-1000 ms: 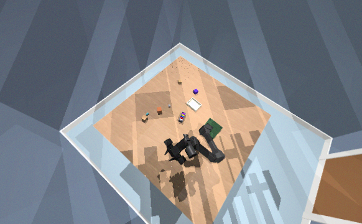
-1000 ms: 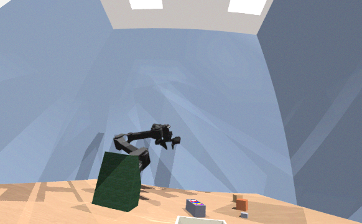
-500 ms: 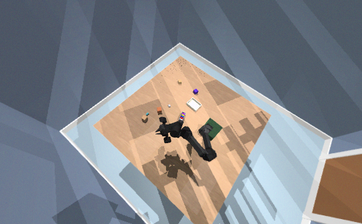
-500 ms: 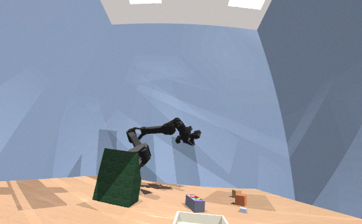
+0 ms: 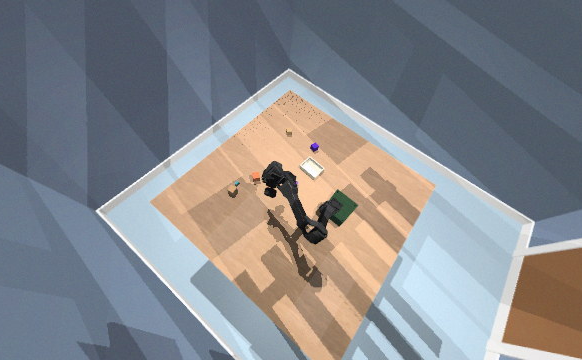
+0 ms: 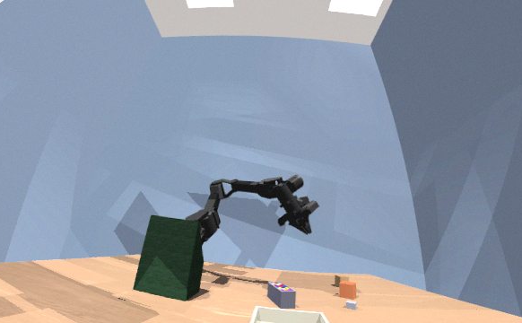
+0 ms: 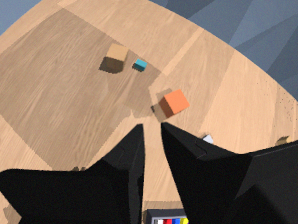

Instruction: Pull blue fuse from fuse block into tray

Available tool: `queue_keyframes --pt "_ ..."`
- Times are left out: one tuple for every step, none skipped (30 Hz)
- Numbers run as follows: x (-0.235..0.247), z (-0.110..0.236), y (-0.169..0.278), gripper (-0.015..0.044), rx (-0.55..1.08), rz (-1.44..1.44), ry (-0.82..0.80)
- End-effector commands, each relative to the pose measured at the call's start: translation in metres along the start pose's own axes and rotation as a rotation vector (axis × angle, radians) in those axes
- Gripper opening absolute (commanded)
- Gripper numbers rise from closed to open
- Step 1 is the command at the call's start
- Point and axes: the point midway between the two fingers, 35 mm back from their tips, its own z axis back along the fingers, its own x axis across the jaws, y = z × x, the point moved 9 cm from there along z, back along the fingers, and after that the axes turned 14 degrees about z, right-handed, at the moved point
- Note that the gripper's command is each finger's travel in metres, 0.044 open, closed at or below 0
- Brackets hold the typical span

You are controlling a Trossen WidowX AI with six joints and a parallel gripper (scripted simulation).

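The grey fuse block (image 6: 282,293) stands on the wooden table in front of the tray, with several coloured fuses in its top. The white tray (image 5: 311,167) lies beyond the arm and also shows in the exterior view (image 6: 288,316) at the bottom edge. My gripper (image 6: 306,226) hangs high above the table, well over the block, with its fingers close together and nothing between them.
An orange cube (image 6: 347,289) and a small white cube (image 6: 352,304) lie right of the block. A tan block (image 7: 116,56) with a cyan cube (image 7: 140,64) lies further off. A purple cube (image 5: 314,146) sits past the tray. The dark green box (image 6: 169,257) stands at the arm's foot.
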Motion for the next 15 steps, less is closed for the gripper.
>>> queue_keyframes --pt "-0.019 -0.013 0.036 0.006 0.151 -0.052 -0.007" --pt "-0.025 -0.017 0.048 0.006 0.203 -0.07 -0.018" --pt "-0.03 -0.021 0.06 0.006 0.257 -0.089 -0.033" --pt "-0.034 -0.024 0.073 0.006 0.311 -0.108 -0.053" --pt "-0.038 -0.027 0.086 0.006 0.364 -0.127 -0.076" --pt "-0.041 -0.03 0.098 0.006 0.416 -0.147 -0.104" --pt "-0.043 -0.032 0.11 0.006 0.466 -0.166 -0.136" --pt "-0.045 -0.033 0.122 0.006 0.515 -0.186 -0.171" --pt "-0.046 -0.034 0.134 0.006 0.561 -0.206 -0.211" --pt "-0.046 -0.035 0.143 0.006 0.597 -0.223 -0.247" --pt "-0.046 -0.035 0.149 0.006 0.618 -0.233 -0.269" --pt "-0.045 -0.035 0.149 0.006 0.619 -0.234 -0.271" --pt "-0.041 -0.034 0.149 0.006 0.623 -0.236 -0.276" --pt "-0.04 -0.033 0.15 0.006 0.624 -0.237 -0.277" --pt "-0.04 -0.033 0.15 0.006 0.624 -0.237 -0.277"
